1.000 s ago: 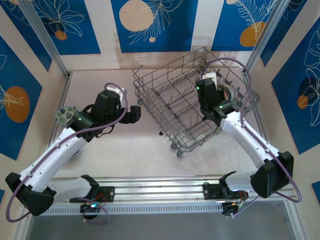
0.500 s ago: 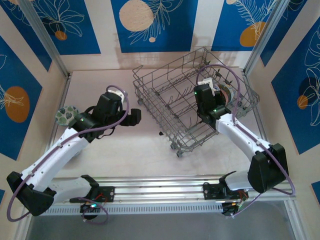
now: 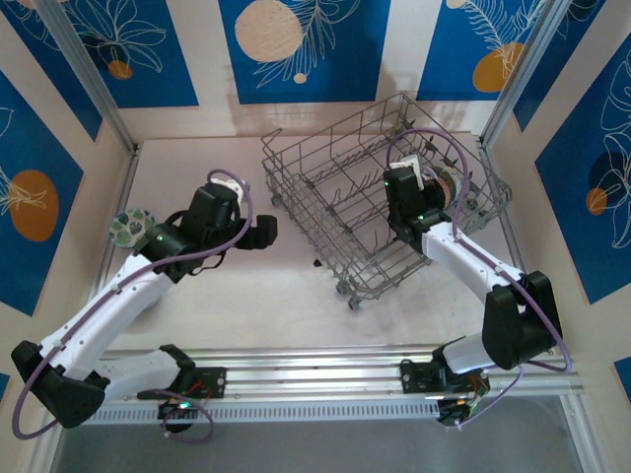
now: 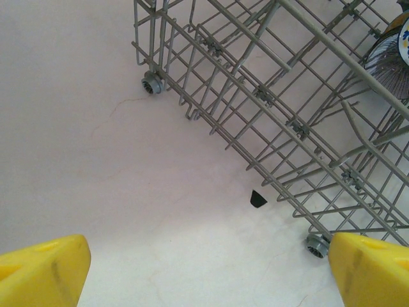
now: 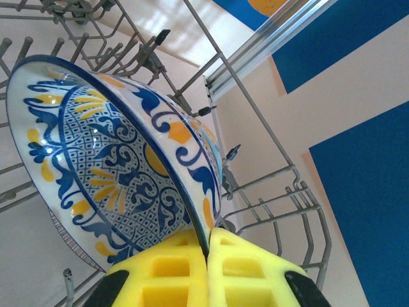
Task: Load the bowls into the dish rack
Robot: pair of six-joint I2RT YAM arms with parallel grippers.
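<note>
The right claw was clamped on the rim of the blue bowl — pads together with only the thin edge between them. Above the pads the bowl stood tilted on edge, its painted hollow facing the wrist, with the rack's wires all around it. A rim grip probably suited this, since it kept the bowl upright enough to slot between tines. Behind the claw, the right arm reached in over the rack's near right side, wrist bent down into it.

The left claw hung with its jaws wide apart and nothing in them, above bare table, the rack's corner just ahead of it — likely free for the next pick. The green bowl sat on the table well behind that claw, beside the outstretched left arm.
</note>
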